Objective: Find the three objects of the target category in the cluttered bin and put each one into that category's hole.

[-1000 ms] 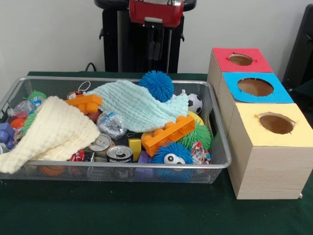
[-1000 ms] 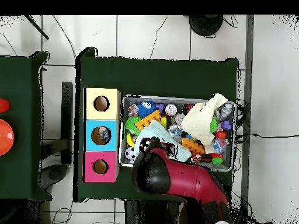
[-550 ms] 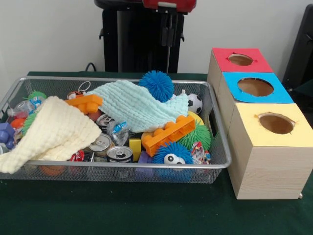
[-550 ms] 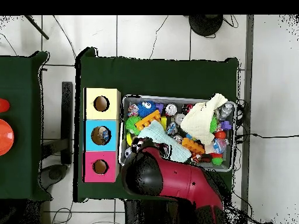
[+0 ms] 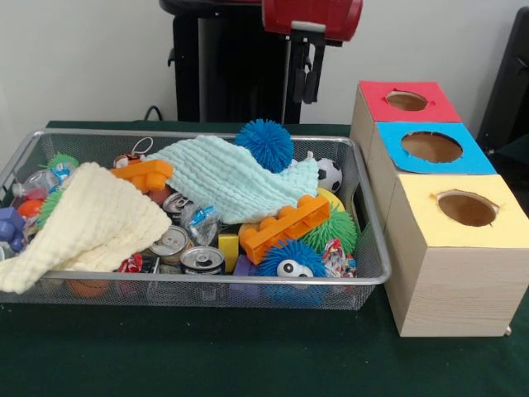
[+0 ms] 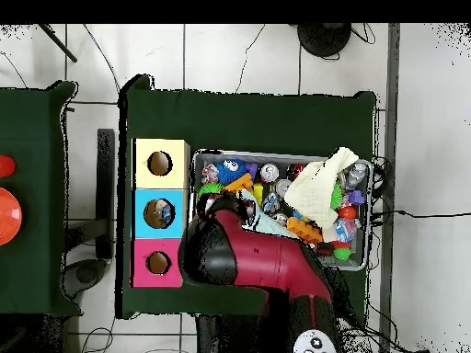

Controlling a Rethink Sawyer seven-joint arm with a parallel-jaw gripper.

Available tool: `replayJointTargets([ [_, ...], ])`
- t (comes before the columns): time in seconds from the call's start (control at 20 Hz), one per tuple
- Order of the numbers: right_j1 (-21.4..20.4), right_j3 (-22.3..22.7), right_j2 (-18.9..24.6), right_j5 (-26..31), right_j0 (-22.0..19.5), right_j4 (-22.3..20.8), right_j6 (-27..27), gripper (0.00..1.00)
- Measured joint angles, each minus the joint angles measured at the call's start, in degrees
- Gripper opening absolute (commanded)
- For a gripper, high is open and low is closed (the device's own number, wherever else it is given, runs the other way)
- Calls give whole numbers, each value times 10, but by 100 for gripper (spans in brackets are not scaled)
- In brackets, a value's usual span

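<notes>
The jaws [image 5: 304, 78] are hanging nearly closed and holding nothing, above the wire bin, just beside the blue-topped box.

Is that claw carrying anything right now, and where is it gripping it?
Nothing shows in the claw; it hangs above the bin, beside the blue box. Whether it is open cannot be told.

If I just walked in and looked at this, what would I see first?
Probably the wire bin crammed with toys, with a spiky blue ball sticking up at its back and a blue fuzzy toy with googly eyes at the front. Two cloths lie over the pile, a mint one and a pale yellow one. Beside the bin stand three wooden boxes with round holes, topped red, blue and yellow.
</notes>
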Motion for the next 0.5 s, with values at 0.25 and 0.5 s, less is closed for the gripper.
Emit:
replayJointTargets([
  [0.25, 7, -14, 0, -11, -6, 0, 0, 100],
  [0.5, 5, -27, 2, -4, -27, 1, 0, 100],
])
